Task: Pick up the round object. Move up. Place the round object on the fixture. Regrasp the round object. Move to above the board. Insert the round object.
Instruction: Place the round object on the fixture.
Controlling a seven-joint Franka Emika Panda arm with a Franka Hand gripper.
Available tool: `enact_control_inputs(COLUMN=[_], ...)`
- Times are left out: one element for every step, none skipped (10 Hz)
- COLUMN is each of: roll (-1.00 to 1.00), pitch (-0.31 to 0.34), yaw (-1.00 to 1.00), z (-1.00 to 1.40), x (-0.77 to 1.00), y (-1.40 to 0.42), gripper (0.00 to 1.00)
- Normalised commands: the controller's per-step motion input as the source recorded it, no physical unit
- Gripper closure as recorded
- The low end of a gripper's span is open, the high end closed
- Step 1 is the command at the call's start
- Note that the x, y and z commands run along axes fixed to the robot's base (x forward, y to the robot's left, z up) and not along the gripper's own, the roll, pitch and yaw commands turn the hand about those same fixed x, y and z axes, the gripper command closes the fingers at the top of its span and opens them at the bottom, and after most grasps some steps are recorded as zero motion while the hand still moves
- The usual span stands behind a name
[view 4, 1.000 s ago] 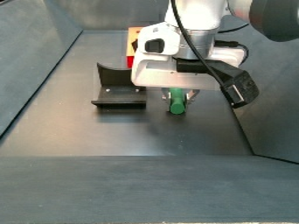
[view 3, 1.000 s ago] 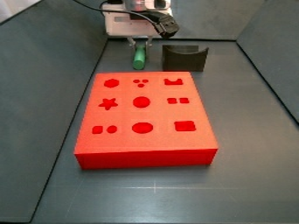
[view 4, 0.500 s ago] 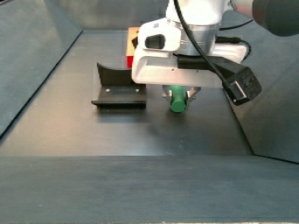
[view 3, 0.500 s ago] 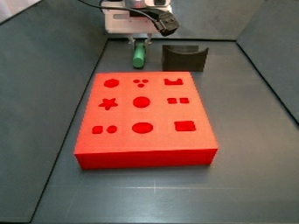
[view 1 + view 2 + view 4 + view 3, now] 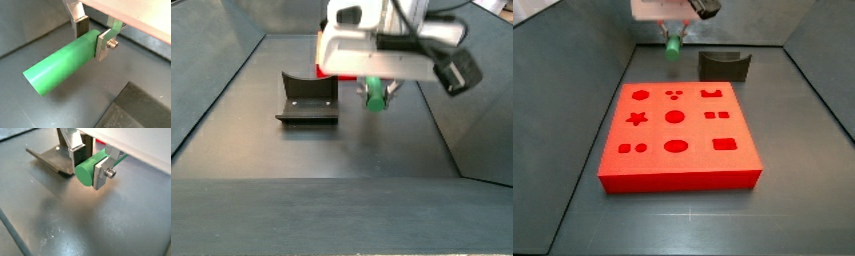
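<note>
The gripper (image 5: 93,34), raised above the worktop (image 5: 100,223), has bare silver metal fingers (image 5: 104,44) clamping the round object (image 5: 63,67), smooth matt green plastic. Worktop: dull grey, faintly scuffed.

worktop (image 5: 567,150): dark grey, matte, walled on its sides. you have two items resting on it: the board (image 5: 680,140), red, flat, lying mid-surface with its cut-outs up; the fixture (image 5: 724,66), dark, standing just beyond the board's far edge, also seen in a side view (image 5: 306,103). the gripper (image 5: 673,35) hangs above the worktop, clamped on the round object (image 5: 672,44), not touching the surface.
</note>
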Motion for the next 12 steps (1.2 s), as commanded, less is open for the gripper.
enact_control_inputs(roll=[0.0, 0.0, 0.0, 0.01, 0.01, 0.01, 0.01, 0.02, 0.02, 0.02, 0.02, -0.14], pitch=[0.0, -0.008, 0.005, 0.016, 0.023, 0.029, 0.034, 0.041, 0.05, 0.061, 0.075, 0.249], yaw=[0.0, 0.0, 0.0, 0.0, 0.0, 0.0, -0.01, -0.01, -0.01, -0.01, -0.01, 0.06], z=[1.0, 1.0, 1.0, 1.0, 1.0, 1.0, 0.92, 0.74, 0.57, 0.4, 0.17, 0.14], x=[0.0, 0.0, -0.01, -0.01, -0.02, -0.02, -0.02, -0.02, -0.01, -0.01, 0.0, 0.99], y=[0.0, 0.0, 0.0, 0.0, 0.0, 0.0, 0.01, 0.01, 0.01, 0.01, 0.01, -1.0], gripper=[1.0, 1.0, 1.0, 1.0, 1.0, 1.0, 1.0, 1.0, 1.0, 1.0, 1.0, 1.0])
